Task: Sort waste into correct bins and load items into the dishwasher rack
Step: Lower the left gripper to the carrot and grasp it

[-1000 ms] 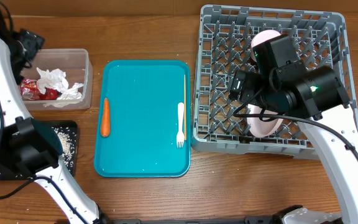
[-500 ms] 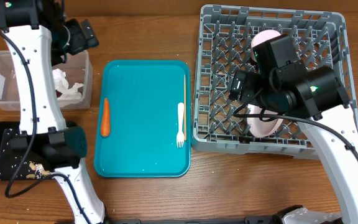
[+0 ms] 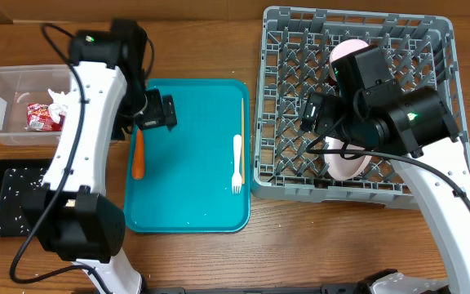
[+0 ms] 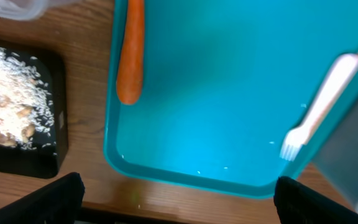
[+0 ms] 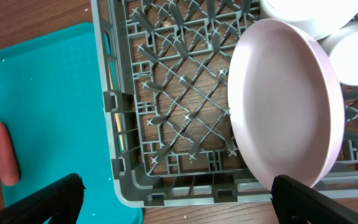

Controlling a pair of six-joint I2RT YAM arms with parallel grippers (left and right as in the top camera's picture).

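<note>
Overhead: the left gripper (image 3: 160,111) hangs over the 10 o'clock corner of the teal tray (image 3: 188,184). Its jaws are spread and hold nothing. The carrot (image 3: 138,155) lies lengthwise along the tray's 9 o'clock edge, just below that gripper. The white fork (image 3: 237,163) and a wooden chopstick (image 3: 242,122) lie along the 3 o'clock edge. At 9 o'clock from the tray stands the clear tub (image 3: 2,82), holding a red wrapper (image 3: 39,116) and a crumpled napkin (image 3: 59,101). The black tray (image 3: 6,214), at 8 o'clock, is speckled with rice. The right gripper (image 3: 312,110) hovers over the grey dishwasher rack (image 3: 272,98), at 3 o'clock from the teal tray, beside a pale pink bowl (image 3: 348,167).

Left wrist: the fingers (image 4: 48,198) sit far apart at the bottom corners with nothing between them. The carrot lies at 11 o'clock, the fork at 3 o'clock, and the rice on the black tray at 9 o'clock.

Right wrist: the fingers (image 5: 39,199) are also wide apart and empty. The pink bowl leans on edge in the rack at 3 o'clock, and a white bowl (image 5: 309,12) sits at 1 o'clock. The carrot is at 8 o'clock.
</note>
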